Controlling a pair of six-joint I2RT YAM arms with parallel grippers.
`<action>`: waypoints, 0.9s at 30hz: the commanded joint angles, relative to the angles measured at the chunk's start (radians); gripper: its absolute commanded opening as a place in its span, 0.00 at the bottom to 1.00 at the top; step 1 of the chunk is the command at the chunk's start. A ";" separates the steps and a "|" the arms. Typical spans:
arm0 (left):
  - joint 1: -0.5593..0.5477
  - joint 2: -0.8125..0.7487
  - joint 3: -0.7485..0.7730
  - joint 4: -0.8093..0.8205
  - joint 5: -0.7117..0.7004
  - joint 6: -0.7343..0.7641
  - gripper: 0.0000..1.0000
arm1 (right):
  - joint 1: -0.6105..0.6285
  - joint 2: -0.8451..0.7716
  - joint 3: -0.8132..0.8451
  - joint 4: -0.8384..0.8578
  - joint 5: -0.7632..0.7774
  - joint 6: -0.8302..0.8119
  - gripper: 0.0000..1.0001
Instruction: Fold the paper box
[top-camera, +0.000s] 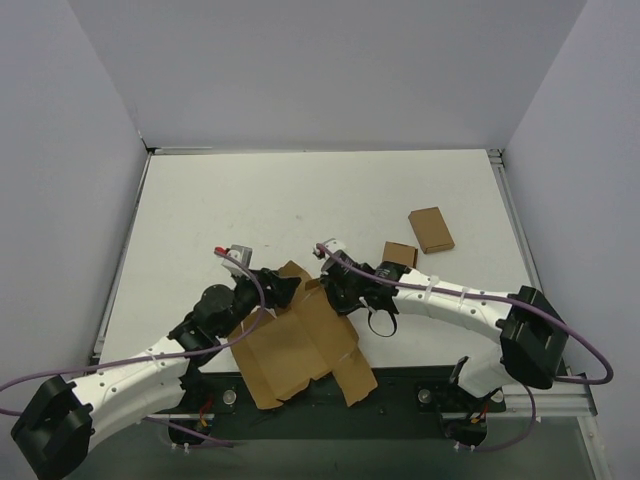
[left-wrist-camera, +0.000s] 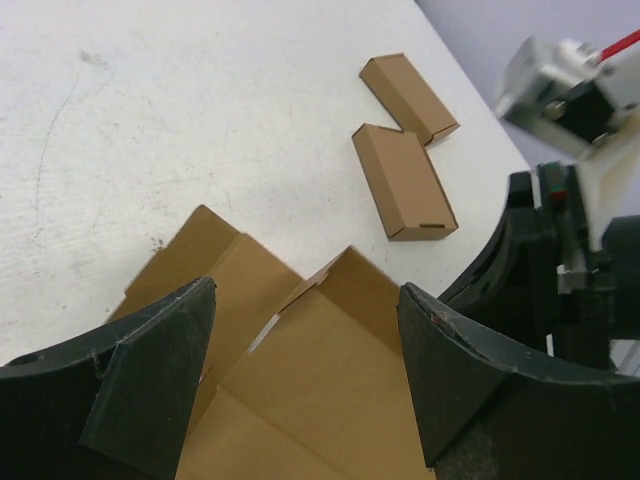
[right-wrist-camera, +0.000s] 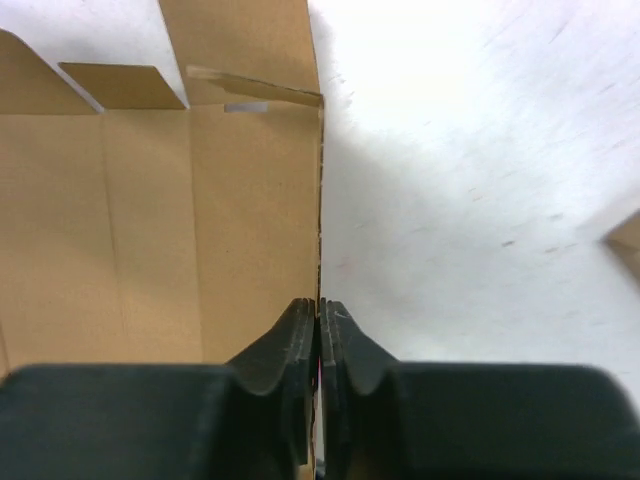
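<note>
While the paper box (top-camera: 300, 350) lies mostly flat at the near middle of the counter (top-camera: 300, 200), btwn the two arms, its near corners reach over the dark strip (top-camera: 410, 380) along the counter's front edge. Its far flaps stand up a bit where both claws meet it.

The left claw (top-camera: 283, 290) is over the box's far left part. In its wrist cam the left claw (left-wrist-camera: 305, 375) is spread wide, w/ one of its fingers (left-wrist-camera: 150, 385) on each side. The paper box (left-wrist-camera: 340, 330) and a half-lifted flap sit under the gap. Can't tell if the fingers touch the cardboard.

The right claw (top-camera: 333, 290) is at the box's far right edge. In its wrist cam the right claw (right-wrist-camera: 320, 335) is pinched nearly closed on the thin edge of a panel. The paper box (right-wrist-camera: 150, 230) is on one side and bare counter (right-wrist-camera: 480, 200) on the other.

Around: two smaller brown boxes lie on the counter, right of the work. The near small box (top-camera: 399, 254) is just behind the right arm's wrist, partly hidden by it. The far small box (top-camera: 431, 229) is just beyond, apart from the arm. In the left wrist cam the near small box (left-wrist-camera: 405, 182) and far small box (left-wrist-camera: 410, 95) look corner to corner, touching or nearly so. The right arm (left-wrist-camera: 560, 250) shows in that cam just beside one finger, so spacing btwn the arms is tight.
</note>
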 joint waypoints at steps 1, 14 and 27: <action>0.029 0.004 0.090 -0.151 0.074 0.028 0.83 | 0.018 -0.053 0.079 -0.121 0.191 -0.151 0.00; 0.096 0.081 0.204 -0.307 0.090 -0.005 0.82 | 0.164 0.045 0.168 -0.140 0.677 -0.577 0.00; 0.374 0.215 0.215 -0.165 0.225 -0.004 0.83 | 0.244 0.092 0.033 0.106 0.792 -0.800 0.00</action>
